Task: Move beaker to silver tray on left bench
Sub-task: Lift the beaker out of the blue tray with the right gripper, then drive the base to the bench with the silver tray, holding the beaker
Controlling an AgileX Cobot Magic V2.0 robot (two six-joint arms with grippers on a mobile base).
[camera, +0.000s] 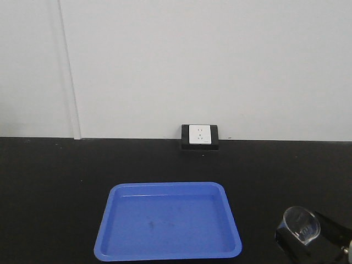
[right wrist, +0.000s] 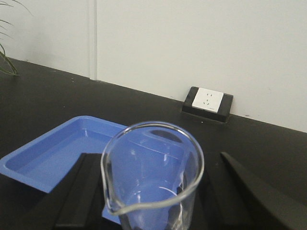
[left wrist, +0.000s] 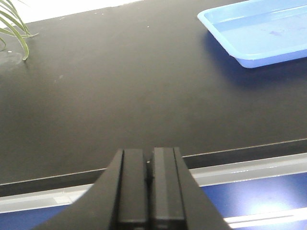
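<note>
Black bench (camera: 55, 192) runs along a plain white wall (camera: 192, 55). Right claw (right wrist: 154, 158) is closed on the small clear glass beaker (right wrist: 152, 182), one dark finger against each side of the glass; the beaker is tipped, its mouth tilted back toward the robot, pour spout turned to the left in the right wrist view, with no contents discernible. From the front view the beaker (camera: 301, 224) sits at the lower right, well apart from the rectangular blue plastic tray (camera: 165, 220), which lies flat on the bench just left of it. Behind the tray, a white wall socket in a black housing (camera: 200, 135) rests where bench meets wall. Left claw (left wrist: 148, 155) is pressed fully together, holding nothing, above the bench's front edge. Green plant leaves (left wrist: 12, 24) show at the far left corner.
</note>
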